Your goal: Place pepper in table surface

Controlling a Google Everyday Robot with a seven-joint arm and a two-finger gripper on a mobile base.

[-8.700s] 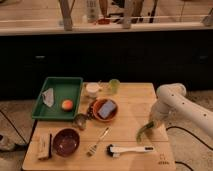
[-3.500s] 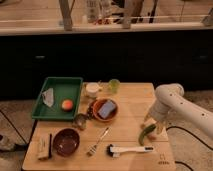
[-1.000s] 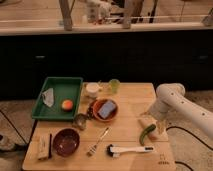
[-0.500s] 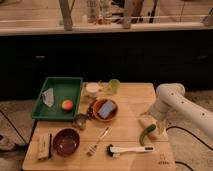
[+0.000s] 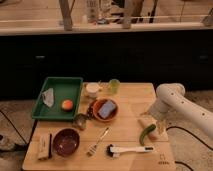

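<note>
Pepper looks down on the desk near the right edge, just above the brush. Gripper sits at its upper end; open, pepper free. Probably only retreat remains.

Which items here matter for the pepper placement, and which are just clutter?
Job:
pepper
table
gripper, by the pepper at the table's right side

Clutter:
tray
orange
green cup
fork
brush
dark bowl
</note>
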